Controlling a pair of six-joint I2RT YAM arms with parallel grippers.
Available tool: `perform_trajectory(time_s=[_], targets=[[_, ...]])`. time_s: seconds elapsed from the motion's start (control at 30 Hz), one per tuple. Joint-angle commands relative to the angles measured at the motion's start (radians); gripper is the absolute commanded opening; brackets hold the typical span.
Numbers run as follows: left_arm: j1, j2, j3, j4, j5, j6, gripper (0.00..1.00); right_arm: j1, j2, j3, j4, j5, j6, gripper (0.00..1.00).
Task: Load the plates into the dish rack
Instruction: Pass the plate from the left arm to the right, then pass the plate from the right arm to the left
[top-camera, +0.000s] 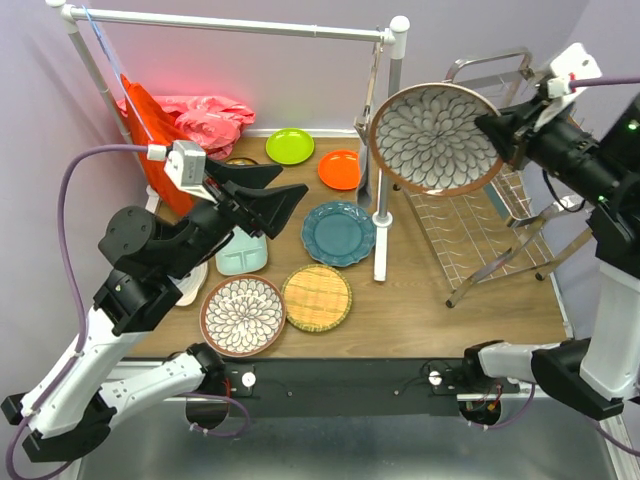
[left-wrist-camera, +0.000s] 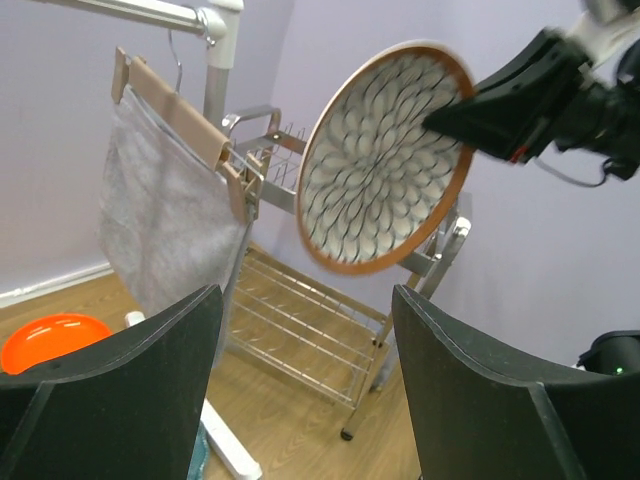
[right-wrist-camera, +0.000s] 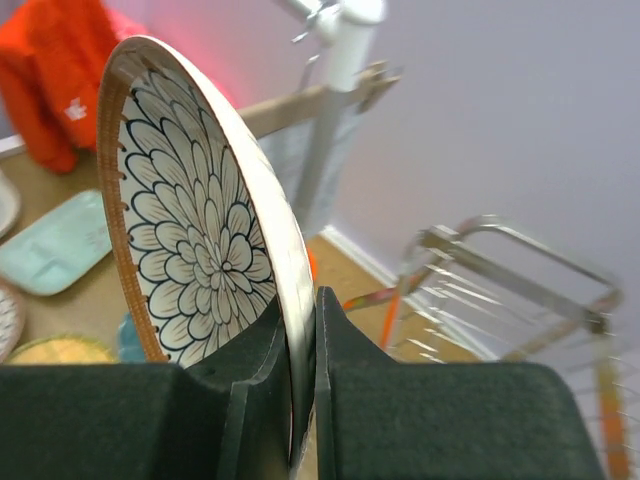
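Note:
My right gripper (top-camera: 497, 130) is shut on the rim of a brown-rimmed white-floral plate (top-camera: 435, 138), held on edge in the air above the chrome wire dish rack (top-camera: 480, 225). The right wrist view shows its fingers (right-wrist-camera: 345, 390) clamped on that plate (right-wrist-camera: 200, 240). My left gripper (top-camera: 275, 192) is open and empty above the table's left. It faces the held plate (left-wrist-camera: 385, 155) and the rack (left-wrist-camera: 310, 320). On the table lie a second floral plate (top-camera: 243, 315), a woven yellow one (top-camera: 316, 297), a teal one (top-camera: 339, 233), an orange one (top-camera: 340, 169), a lime green one (top-camera: 289, 146) and a mint tray (top-camera: 243, 252).
A white pipe clothes rail (top-camera: 240, 22) spans the back, its right post (top-camera: 383, 215) standing between the plates and the rack. Red and pink cloths (top-camera: 200, 120) hang at the back left. A grey cloth on a hanger (left-wrist-camera: 165, 215) hangs by the rack.

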Motion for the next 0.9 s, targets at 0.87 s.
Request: perform_trajectory(time_s=[0.87], targets=[[0.003,0.018,-0.101,0.01,-0.097,0.225,0.81,-0.05,0.318,0.341,0.444,0.614,-0.647,0.01]])
